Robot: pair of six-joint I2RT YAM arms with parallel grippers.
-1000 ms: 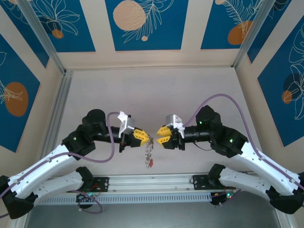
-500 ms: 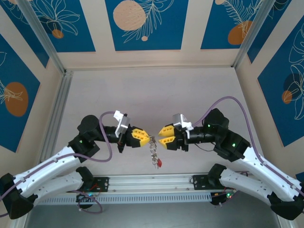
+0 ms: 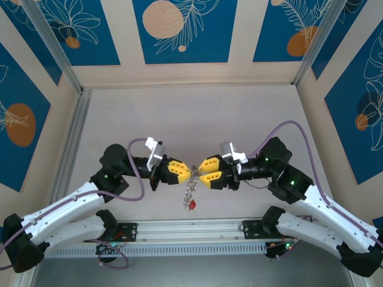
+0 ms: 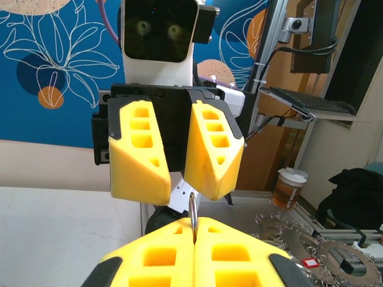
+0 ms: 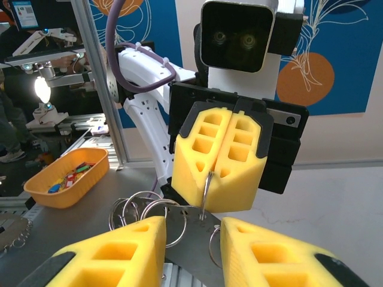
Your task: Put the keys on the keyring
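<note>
You are working in a robotics lab, inside a purpose-built test cell.

Your left arm (image 3: 66, 206) and right arm (image 3: 323, 206) are mounted at the near edge of a pale tabletop (image 3: 191, 119), beside a slotted cable duct (image 3: 191, 246). Aluminium frame posts (image 3: 52, 46) and blue printed panels (image 3: 179, 30) wall the cell in. Through the wrist cameras you see the room beyond: an orange tray (image 5: 66, 176) of small coloured parts on a grey bench, a bright work lamp (image 5: 40, 89), a keyboard (image 4: 302, 100) on a raised shelf, and a lidded drink cup (image 4: 288, 186) on a bench.
</note>
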